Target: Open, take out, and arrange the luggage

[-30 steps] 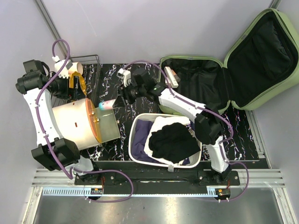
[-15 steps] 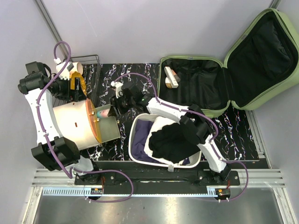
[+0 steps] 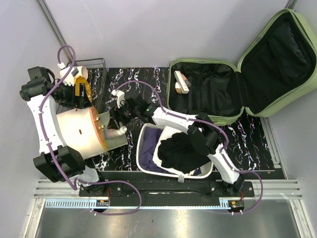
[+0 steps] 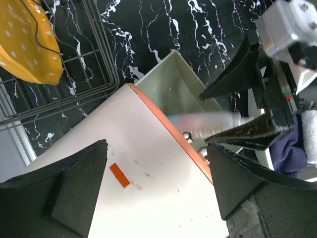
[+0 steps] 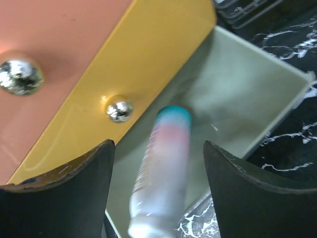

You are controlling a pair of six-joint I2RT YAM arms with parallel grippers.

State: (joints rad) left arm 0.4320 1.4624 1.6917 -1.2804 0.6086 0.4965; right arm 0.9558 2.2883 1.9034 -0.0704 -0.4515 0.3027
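**Luggage open at 2 o'clock, right end effector over a drawer**

From above, we see the olive-green luggage (image 3: 223, 91) at 2 o'clock on the black marbled tabletop (image 3: 148, 74). It is unzipped, with its lid folded back to the right and its black lining showing. A pale oblong item (image 3: 181, 82) lies at the 9 o'clock side of its base. A white bin (image 3: 139, 151) sits at 6 o'clock, holding a black garment (image 3: 178, 151) over purple cloth (image 3: 147, 154). At 9 o'clock lies a white cabinet (image 3: 74, 131) with an orange front and its pale drawer (image 3: 115, 139) slid out. A wire rack (image 3: 96, 74) stands at 11 o'clock. The right end effector (image 3: 117, 121) hangs over the drawer.

In the left wrist view, the left end effector (image 4: 157, 148) is spread wide above the cabinet's white side, pinching nothing. At 3 o'clock the other arm's fingers point into the drawer with a blurred white tube (image 4: 198, 120) between them. A yellow dotted item (image 4: 29, 44) sits in the rack at 10 o'clock.

In the right wrist view, we find the right end effector spread. The teal-capped tube lies loose between its fingers, touching neither. We cannot tell whether it rests on the drawer floor. Two round metal knobs (image 5: 119, 108) show at 9 o'clock.
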